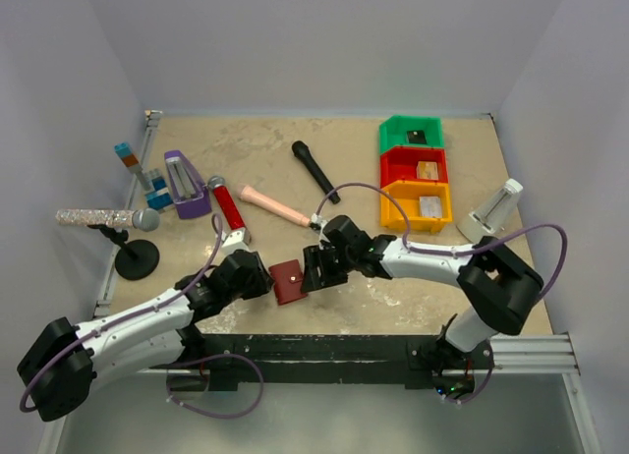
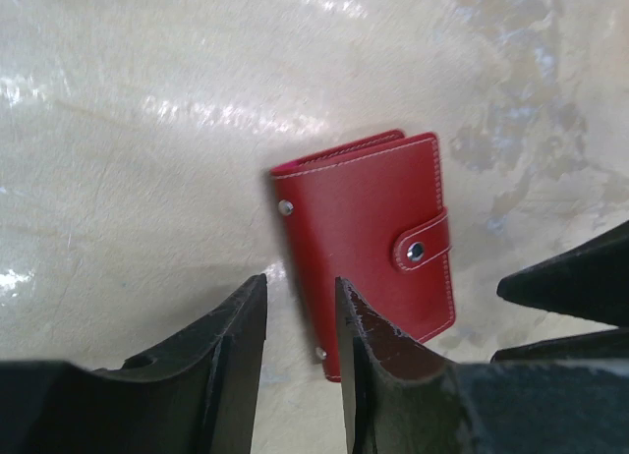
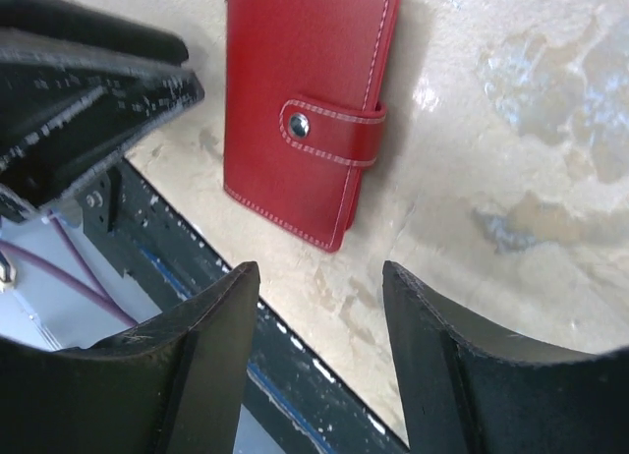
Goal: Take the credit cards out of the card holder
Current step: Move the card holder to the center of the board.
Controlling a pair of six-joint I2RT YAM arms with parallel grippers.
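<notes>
Three bins: lined up at the far right of the table (image 1: 256, 149), touching one another. The green bin (image 1: 385, 135) is farthest back, the red bin (image 1: 388, 167) in the middle, the orange bin (image 1: 391, 200) nearest the arms.
Green bin, contents: one dark card (image 1: 417, 137), flat on its floor.
Red bin, contents: one tan card (image 1: 427, 170), flat as well.
Orange bin, contents: one grey card (image 1: 429, 207), lying toward the right side.
Holder (image 1: 288, 281): and here it is, dark red, folded shut, flat on the table close to the near edge. It sits right between the two grippers and well apart from the bins.
Tab (image 2: 423, 243): snapped down across the holder's front, stud showing. Whatever is inside cannot be seen.
Left gripper (image 1: 263, 280): low at the holder's left side, jaws parted by a narrow gap, nothing clamped. In the wrist view the holder's corner runs behind one finger (image 2: 369, 346); I cannot tell whether they touch.
Right gripper (image 1: 313, 271): at the holder's right side, jaws spread wide, only bare table between them. The holder lies just past the fingertips, so no grip.
Also on the table: a red microphone (image 1: 228, 206) and a black microphone (image 1: 314, 171) lying loose beyond the holder, outside every bin.
</notes>
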